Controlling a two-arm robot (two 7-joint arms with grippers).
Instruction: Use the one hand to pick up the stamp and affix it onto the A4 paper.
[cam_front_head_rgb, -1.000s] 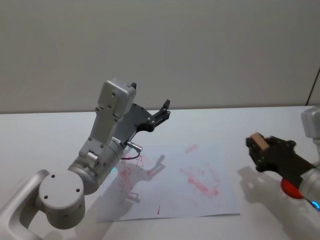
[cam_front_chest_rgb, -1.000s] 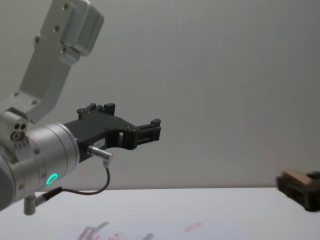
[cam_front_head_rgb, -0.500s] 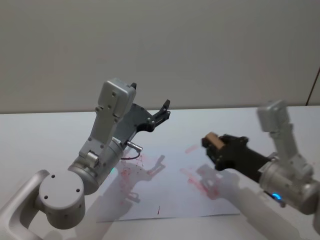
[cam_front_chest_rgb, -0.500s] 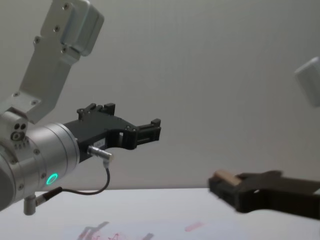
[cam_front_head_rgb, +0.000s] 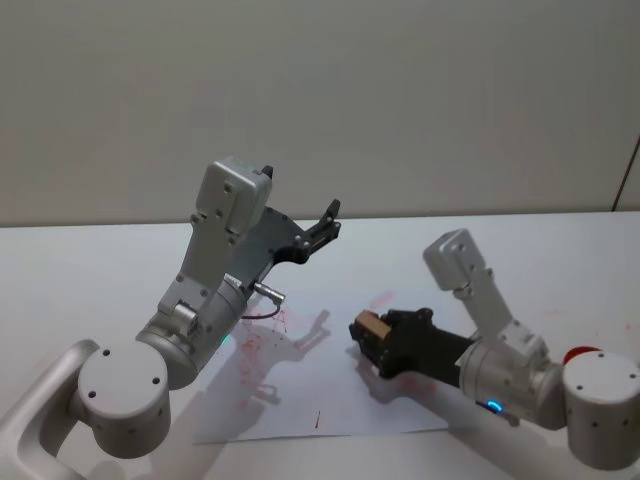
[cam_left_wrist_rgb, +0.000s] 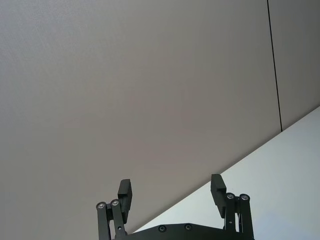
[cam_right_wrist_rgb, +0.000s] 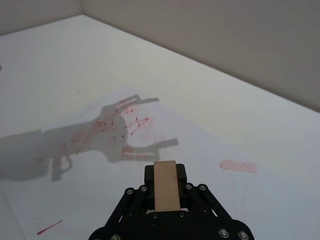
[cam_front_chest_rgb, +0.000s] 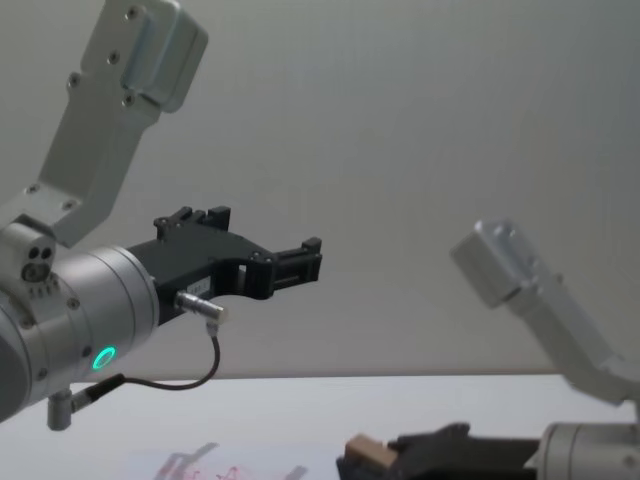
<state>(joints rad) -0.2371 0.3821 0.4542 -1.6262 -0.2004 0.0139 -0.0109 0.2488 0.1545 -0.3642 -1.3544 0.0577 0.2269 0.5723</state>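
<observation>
1. The stamp (cam_front_head_rgb: 371, 325) is clamped between the closed fingers of the right pincer (cam_front_head_rgb: 366, 338). It is held low over the middle of the A4 paper (cam_front_head_rgb: 300, 400), and no contact with the sheet can be made out.
2. The step in hand is judged to be the carry over the sheet: pick-up is done, affixing is not.
3. Next, a controlled descent would be called for, with the stamp's printing face squared to a bare patch and pressed down firmly.
4. The left pincer (cam_front_head_rgb: 325, 222) is parked raised beyond the sheet's far left, its fingers spread and nothing held.
5. Red marks (cam_right_wrist_rgb: 239, 166) ahead of the stamp are laid out in the right wrist view. In the chest view the stamp's low height is given from the side.
</observation>
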